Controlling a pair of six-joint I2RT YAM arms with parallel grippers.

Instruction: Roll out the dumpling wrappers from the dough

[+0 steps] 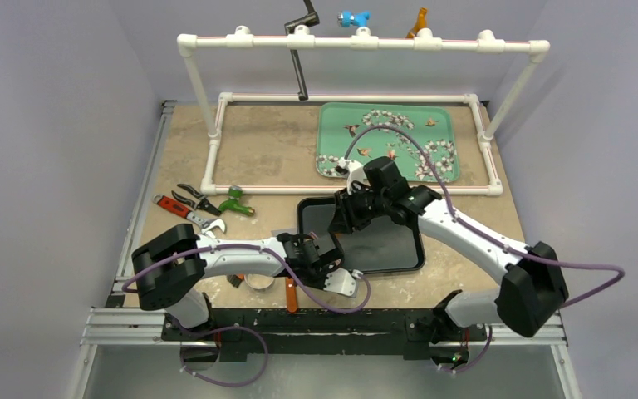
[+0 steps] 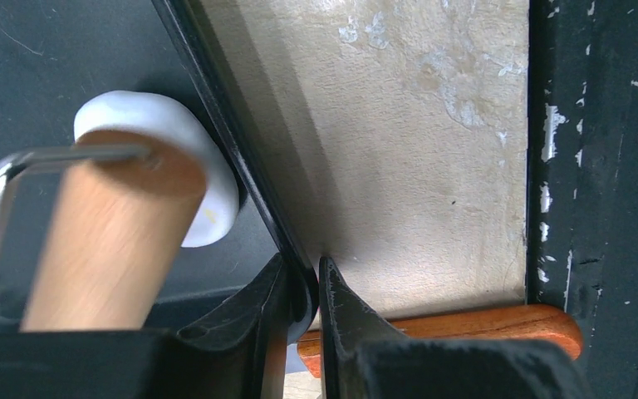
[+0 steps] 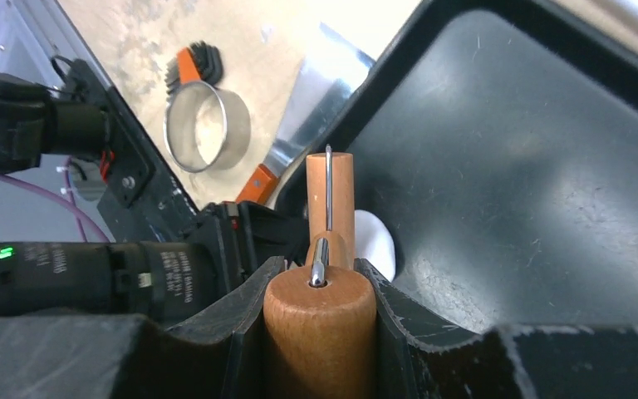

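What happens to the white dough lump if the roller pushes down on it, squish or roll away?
Probably it squishes: the dough lump looks soft and rounded, bulging beside the wooden roller. It might slide a little, since the black tray looks smooth and shiny. The tray itself likely holds steady, because the left gripper pinches its rim.

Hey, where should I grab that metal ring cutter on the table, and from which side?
Come from straight above and pinch the thin wall of the metal ring cutter, one jaw inside, one outside: it sits open end up on the table, its rim exposed.
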